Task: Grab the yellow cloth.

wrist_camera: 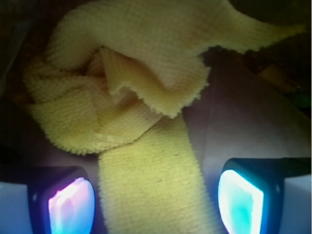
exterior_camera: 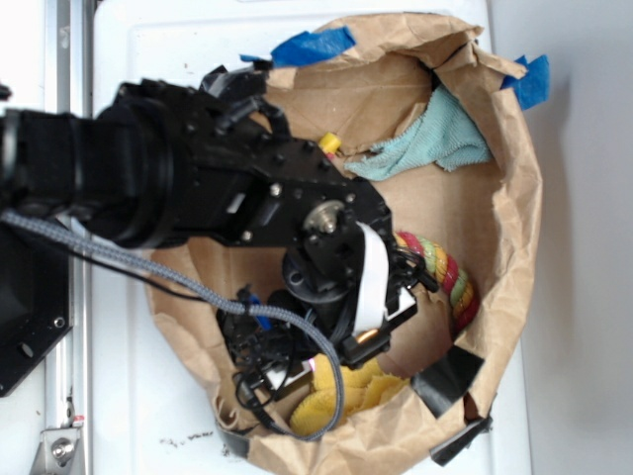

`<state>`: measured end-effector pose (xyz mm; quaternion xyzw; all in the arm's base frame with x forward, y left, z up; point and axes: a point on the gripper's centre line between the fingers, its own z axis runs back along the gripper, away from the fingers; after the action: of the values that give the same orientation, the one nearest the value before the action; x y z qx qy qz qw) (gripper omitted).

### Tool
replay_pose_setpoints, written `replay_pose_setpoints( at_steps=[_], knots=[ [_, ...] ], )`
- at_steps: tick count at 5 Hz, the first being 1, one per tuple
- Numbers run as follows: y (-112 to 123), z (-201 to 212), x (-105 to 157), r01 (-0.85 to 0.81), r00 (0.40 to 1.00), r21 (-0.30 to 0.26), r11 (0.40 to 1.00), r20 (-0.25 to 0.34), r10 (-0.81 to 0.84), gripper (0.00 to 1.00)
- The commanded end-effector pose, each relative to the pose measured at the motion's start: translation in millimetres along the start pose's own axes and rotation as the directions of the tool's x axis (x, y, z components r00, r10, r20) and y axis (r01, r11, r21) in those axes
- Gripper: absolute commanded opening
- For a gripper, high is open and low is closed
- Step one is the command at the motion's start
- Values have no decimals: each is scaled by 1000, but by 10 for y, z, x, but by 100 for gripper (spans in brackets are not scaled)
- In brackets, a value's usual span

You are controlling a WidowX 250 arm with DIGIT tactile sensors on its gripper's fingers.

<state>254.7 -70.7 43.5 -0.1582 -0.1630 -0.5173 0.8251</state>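
The yellow cloth (wrist_camera: 141, 92) lies crumpled and knotted on the brown paper, filling most of the wrist view. A flat strip of it runs down between my fingers. My gripper (wrist_camera: 156, 202) is open, its two glowing pads (wrist_camera: 70, 204) standing either side of that strip with a gap on each side. In the exterior view the gripper (exterior_camera: 316, 368) points down into the low front part of the paper-lined basin, right over the yellow cloth (exterior_camera: 348, 391), which the arm partly hides.
A brown paper bag (exterior_camera: 519, 198) lines the basin and rises as crumpled walls all round. A teal-green cloth (exterior_camera: 435, 139) lies at the back, and a red-yellow-green rope (exterior_camera: 450, 277) curls to the right of the wrist. Black tape (exterior_camera: 450, 371) and blue tape (exterior_camera: 312, 45) hold the paper.
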Motion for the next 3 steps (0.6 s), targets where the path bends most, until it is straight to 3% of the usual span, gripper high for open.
replay_pose_setpoints(
  at_steps=[1, 2, 3],
  knots=[
    [-72, 50, 165, 111, 994, -50, 993, -11, -111, 100],
    [-47, 34, 145, 56, 998, -24, 998, -2, -56, 0],
    [-25, 41, 142, 42, 999, -24, 999, 4, -42, 0]
  ],
)
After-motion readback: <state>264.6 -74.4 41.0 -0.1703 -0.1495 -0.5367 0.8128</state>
